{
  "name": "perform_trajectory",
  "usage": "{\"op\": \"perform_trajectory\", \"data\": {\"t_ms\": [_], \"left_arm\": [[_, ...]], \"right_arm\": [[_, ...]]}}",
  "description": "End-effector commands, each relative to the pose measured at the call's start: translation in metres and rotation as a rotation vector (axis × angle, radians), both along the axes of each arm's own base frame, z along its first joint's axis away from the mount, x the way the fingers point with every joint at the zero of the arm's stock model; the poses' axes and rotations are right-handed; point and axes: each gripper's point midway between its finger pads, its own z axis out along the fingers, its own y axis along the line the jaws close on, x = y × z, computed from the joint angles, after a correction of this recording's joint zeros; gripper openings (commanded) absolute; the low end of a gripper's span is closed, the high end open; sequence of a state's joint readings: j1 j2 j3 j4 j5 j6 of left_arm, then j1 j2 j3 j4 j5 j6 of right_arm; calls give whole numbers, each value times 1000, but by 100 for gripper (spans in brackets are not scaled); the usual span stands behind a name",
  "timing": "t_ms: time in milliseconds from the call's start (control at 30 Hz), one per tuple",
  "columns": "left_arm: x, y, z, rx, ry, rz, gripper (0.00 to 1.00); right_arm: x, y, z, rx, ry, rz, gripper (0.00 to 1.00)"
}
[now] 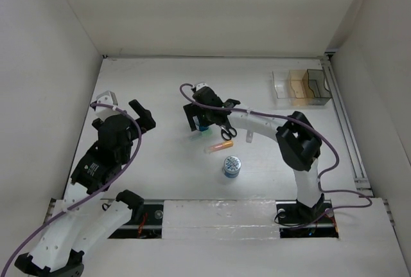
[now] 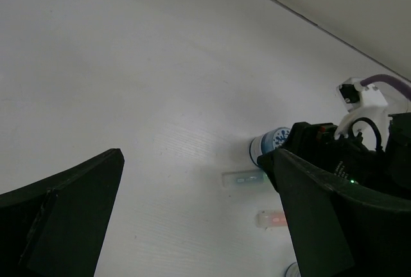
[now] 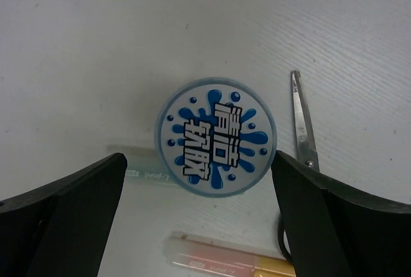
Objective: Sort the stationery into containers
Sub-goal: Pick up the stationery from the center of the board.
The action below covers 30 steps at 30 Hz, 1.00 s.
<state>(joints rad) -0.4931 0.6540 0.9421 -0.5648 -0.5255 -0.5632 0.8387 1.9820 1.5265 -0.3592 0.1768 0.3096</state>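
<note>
A round blue-and-white roll point(image 3: 216, 137) stands on the table, beside a pale green-ended marker point(image 3: 138, 169). My right gripper point(image 3: 198, 161) is open and hovers over the roll, one finger on each side, not touching it; it also shows from above point(image 1: 196, 123). The black-handled scissors point(image 1: 226, 130) lie just right of the roll, blade visible point(image 3: 302, 123). An orange-ended marker point(image 1: 218, 146) lies nearer. A second roll point(image 1: 232, 166) stands nearer still. The clear organiser point(image 1: 302, 87) stands far right. My left gripper point(image 1: 138, 115) is open and empty, left of these things.
White walls enclose the table on the left, back and right. The left wrist view shows the roll point(image 2: 270, 145), the green marker point(image 2: 244, 178) and the orange marker point(image 2: 273, 219) ahead, with the right arm's black wrist point(image 2: 340, 155) over them. A third marker shows partly from under the right arm in the top view.
</note>
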Motion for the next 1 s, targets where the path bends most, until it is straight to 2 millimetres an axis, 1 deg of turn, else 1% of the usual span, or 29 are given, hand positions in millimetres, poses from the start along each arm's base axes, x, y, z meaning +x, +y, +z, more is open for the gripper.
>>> {"op": "perform_trajectory", "data": {"t_ms": [0,33,67,133,167,233,267,300,333,400,433,500,633,667,800,833,900,933,967], "left_arm": [[3,-3,8,-9,-35,-17,100],[3,-3,8,-9,-35,-17,100],[3,-3,8,1,-34,-21,100],[4,-5,5,1,-24,-31,100],[6,-6,3,6,-16,-31,100],[5,-8,3,3,-14,-39,100],[5,-8,3,3,-14,-39,100],[5,-8,3,3,-14,-39,100],[5,-8,3,3,-14,-39,100],[5,-7,3,11,-13,-42,100],[5,-7,3,11,-13,-42,100],[5,-7,3,11,-13,-42,100],[5,-7,3,11,-13,-42,100],[5,-7,3,11,-13,-42,100],[5,-7,3,11,-13,-42,100],[5,-7,3,11,-13,-42,100],[5,-7,3,11,-13,-42,100],[6,-8,5,7,-21,-42,100],[6,-8,5,7,-22,-42,100]], "right_arm": [[23,11,26,23,-89,-20,100],[24,9,22,10,-90,-29,100],[27,9,26,9,-104,-41,100],[29,6,14,-17,-99,-53,100],[31,5,14,-23,-105,-62,100],[31,8,18,-10,-105,-54,100],[36,6,19,-4,-111,-63,100],[36,6,19,-4,-111,-63,100],[36,6,13,-13,-103,-63,98],[36,6,10,-22,-95,-62,97],[38,8,10,-20,-97,-62,95],[37,7,8,-27,-91,-62,92],[37,7,8,-27,-91,-62,90],[35,5,4,-36,-83,-61,90],[35,5,4,-36,-83,-61,83],[35,5,4,-36,-83,-61,76],[35,5,4,-36,-83,-61,74],[35,5,4,-29,-79,-69,67],[38,2,-1,-37,-73,-77,60]]}}
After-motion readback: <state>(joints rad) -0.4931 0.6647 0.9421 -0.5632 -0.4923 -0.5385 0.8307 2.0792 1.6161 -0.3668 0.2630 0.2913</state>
